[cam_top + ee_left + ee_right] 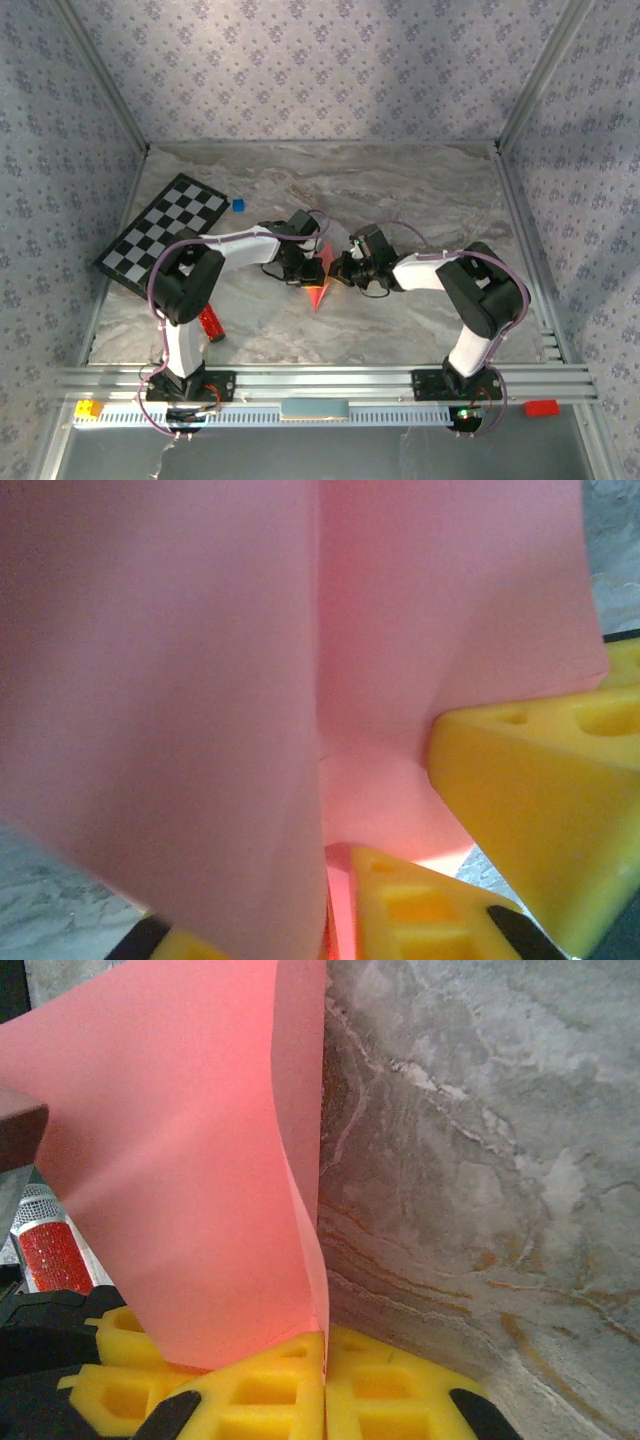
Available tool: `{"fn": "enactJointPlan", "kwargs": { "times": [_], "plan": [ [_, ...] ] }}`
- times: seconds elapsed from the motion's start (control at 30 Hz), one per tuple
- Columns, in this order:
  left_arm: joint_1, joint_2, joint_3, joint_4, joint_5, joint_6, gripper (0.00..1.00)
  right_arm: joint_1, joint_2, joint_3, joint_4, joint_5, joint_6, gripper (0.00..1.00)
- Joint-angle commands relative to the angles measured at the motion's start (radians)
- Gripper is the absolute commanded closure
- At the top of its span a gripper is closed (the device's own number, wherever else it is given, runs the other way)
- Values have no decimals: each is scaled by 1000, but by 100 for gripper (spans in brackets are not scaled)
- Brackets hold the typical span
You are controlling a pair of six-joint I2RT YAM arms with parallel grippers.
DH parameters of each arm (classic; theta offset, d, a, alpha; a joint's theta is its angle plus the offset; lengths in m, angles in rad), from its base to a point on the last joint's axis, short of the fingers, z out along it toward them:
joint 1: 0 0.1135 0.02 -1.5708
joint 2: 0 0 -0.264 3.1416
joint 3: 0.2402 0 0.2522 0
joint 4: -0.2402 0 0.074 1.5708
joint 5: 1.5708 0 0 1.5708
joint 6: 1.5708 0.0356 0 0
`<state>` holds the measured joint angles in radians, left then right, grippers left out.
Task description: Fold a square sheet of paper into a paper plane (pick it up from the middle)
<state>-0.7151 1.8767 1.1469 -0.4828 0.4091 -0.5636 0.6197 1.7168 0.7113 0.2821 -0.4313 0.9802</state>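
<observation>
The square sheet of paper (318, 285), salmon pink, is folded into a narrow upright shape with a pointed tip toward the near edge. It hangs between both grippers at the middle of the table. My left gripper (303, 268) holds it from the left. In the left wrist view the pink paper (200, 680) runs down between my yellow fingers (420, 910), and the right gripper's yellow fingers (540, 800) press in from the right. My right gripper (325, 1345) is shut on the crease of the paper (180, 1160), whose flaps rise above the marble table (480, 1160).
A black-and-white checkerboard (165, 235) lies at the far left with a small blue cube (238, 205) beside it. A red glittery bar (210, 323) lies near the left arm's base. Small yellow (88, 409) and red (541, 407) blocks sit on the front rail.
</observation>
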Motion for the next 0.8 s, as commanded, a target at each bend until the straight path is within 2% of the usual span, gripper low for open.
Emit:
{"fn": "enactJointPlan", "kwargs": {
  "times": [0.0, 0.23, 0.4, 0.63, 0.77],
  "plan": [
    [-10, 20, 36, -40, -2, 23, 86, -7, 10, -17, 3, -3, 11, 92],
    [-16, 36, 45, -47, -11, 26, 88, -6, 6, -23, 5, 1, 13, 91],
    [-17, 27, 46, -66, -68, 19, 96, -10, -32, -29, -13, 8, -2, 85],
    [-18, 20, 55, -75, -159, -14, 99, -25, -178, -36, -258, 119, -75, 77],
    [-14, 34, 80, -99, -213, -30, 99, -52, -248, -49, -337, 143, -108, 74]
  ]
}}
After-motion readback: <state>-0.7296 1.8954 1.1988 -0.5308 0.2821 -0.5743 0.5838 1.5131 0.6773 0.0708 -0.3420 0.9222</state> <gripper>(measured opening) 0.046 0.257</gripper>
